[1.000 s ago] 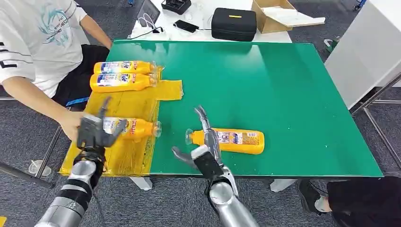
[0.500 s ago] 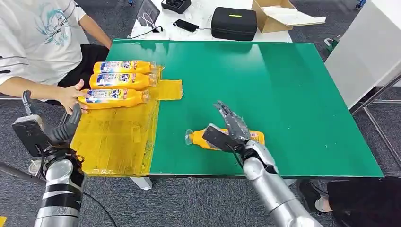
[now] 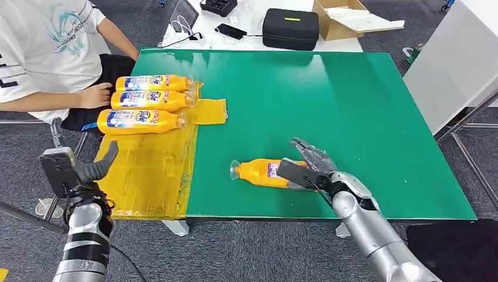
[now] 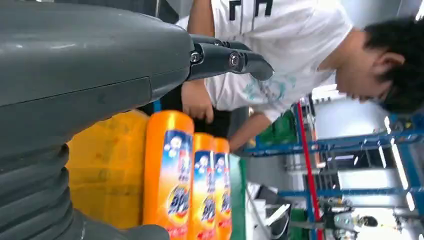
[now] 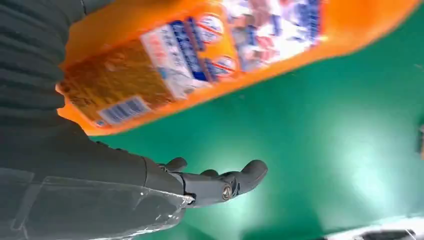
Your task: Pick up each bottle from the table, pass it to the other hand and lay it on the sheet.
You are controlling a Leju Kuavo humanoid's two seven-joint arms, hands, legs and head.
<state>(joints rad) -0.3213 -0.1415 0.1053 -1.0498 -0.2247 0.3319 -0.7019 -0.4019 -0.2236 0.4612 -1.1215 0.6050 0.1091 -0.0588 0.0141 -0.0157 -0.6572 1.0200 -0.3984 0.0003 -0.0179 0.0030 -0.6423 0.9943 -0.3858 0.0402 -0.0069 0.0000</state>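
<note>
Three orange bottles [image 3: 141, 121] lie side by side on the yellow sheet [image 3: 147, 176] at the table's left end; the left wrist view shows them close [image 4: 167, 175]. A fourth orange bottle [image 3: 261, 171] lies on the green table [image 3: 329, 100] near the front edge, cap to the left. My right hand [image 3: 310, 165] is spread over its base end, fingers beyond its far side and thumb in front. In the right wrist view the bottle [image 5: 225, 50] lies against the palm, but the fingers stand apart from it. My left hand [image 3: 75, 170] hangs beside the sheet's left edge, fingers apart, holding nothing.
A person [image 3: 47, 53] sits at the table's left, one hand [image 3: 97, 95] next to the bottles on the sheet. Behind the green table are a black case [image 3: 290, 28], a cardboard box [image 3: 346, 20] and a phone [image 3: 231, 32]. A white cabinet [image 3: 458, 64] stands at the right.
The person moved the third bottle up the sheet beside the other two and drew the hand back. My right hand moved onto the fourth bottle, then along it toward its base. My left hand withdrew off the sheet.
</note>
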